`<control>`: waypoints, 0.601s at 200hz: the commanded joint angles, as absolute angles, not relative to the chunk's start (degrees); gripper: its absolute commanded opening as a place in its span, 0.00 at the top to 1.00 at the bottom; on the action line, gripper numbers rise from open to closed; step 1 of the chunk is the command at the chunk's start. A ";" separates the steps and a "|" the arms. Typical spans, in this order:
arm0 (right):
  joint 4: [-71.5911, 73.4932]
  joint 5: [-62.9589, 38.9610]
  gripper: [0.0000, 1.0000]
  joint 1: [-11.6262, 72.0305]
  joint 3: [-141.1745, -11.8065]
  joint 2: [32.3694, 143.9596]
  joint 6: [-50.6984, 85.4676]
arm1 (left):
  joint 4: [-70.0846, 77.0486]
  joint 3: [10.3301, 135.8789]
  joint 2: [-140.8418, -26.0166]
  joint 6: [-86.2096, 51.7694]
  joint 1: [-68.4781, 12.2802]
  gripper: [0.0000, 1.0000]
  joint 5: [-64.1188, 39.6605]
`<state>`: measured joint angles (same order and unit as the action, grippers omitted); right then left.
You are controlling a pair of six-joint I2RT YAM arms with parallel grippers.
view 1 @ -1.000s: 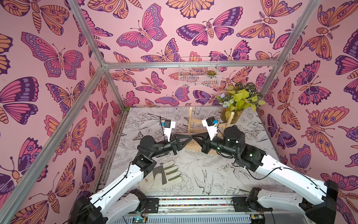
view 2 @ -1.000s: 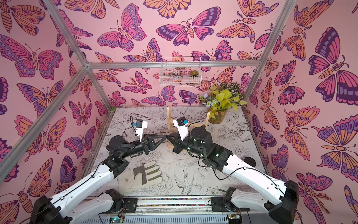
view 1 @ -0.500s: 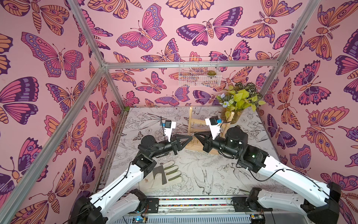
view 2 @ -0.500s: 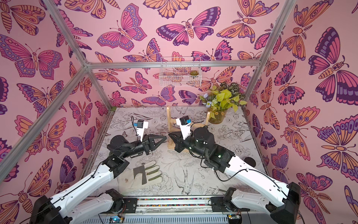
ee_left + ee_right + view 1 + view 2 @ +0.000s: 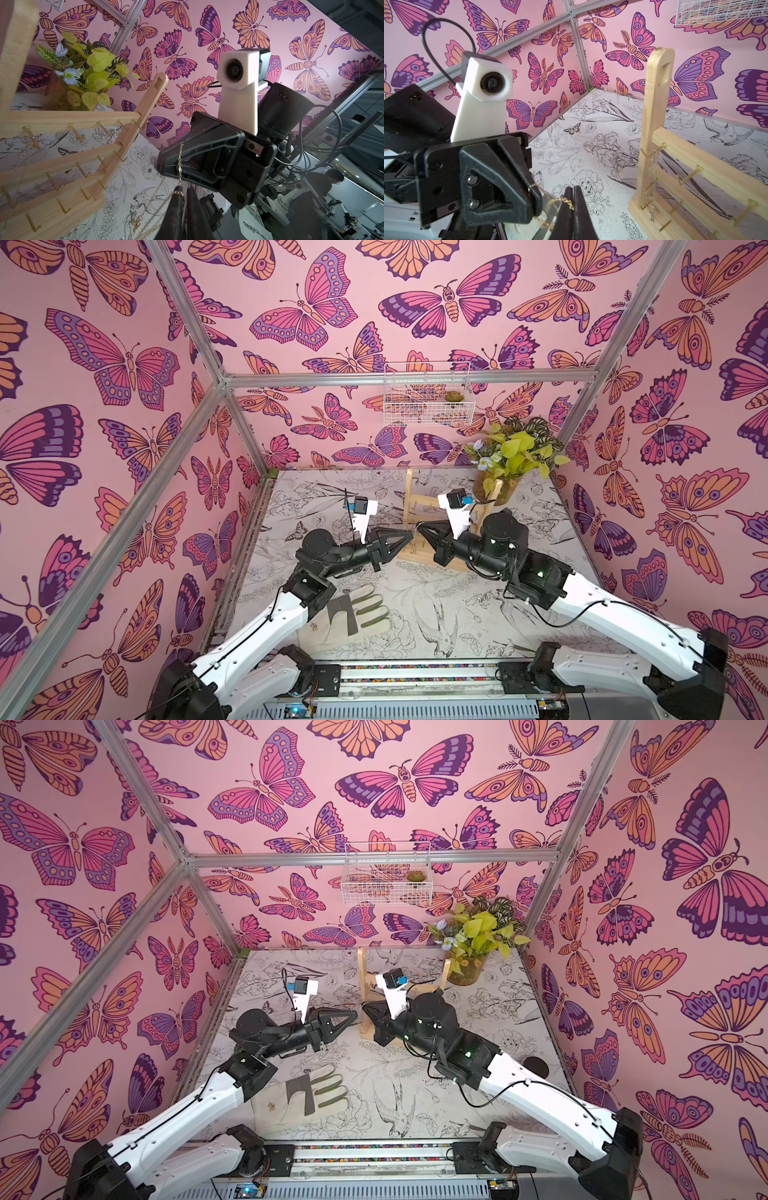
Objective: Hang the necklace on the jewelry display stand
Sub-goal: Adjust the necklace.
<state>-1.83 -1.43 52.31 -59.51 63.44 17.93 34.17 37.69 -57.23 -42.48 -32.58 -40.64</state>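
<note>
Little has shifted: both hands stay tip to tip before the jewelry display stand (image 5: 408,493). In both top views the left hand (image 5: 409,536) and right hand (image 5: 419,527) meet just in front of it, above the worktop (image 5: 415,593). From the left wrist, the gold necklace (image 5: 180,162) runs from the right hand's tip down to the left hand, which is slightly open. From the right wrist, the necklace spans both tips, near the stand but clear of its hooks.
</note>
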 commanded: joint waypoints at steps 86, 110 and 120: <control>-0.45 2.73 1.00 53.35 -61.11 62.10 15.41 | 32.31 38.48 -55.39 -40.65 -31.75 0.98 -36.67; -0.36 4.05 1.00 53.36 -60.35 61.51 14.14 | 32.55 39.16 -56.69 -40.14 -31.05 1.00 -36.88; -0.10 4.91 1.00 53.35 -59.84 61.06 13.24 | 33.25 39.90 -57.74 -40.15 -30.87 1.00 -37.64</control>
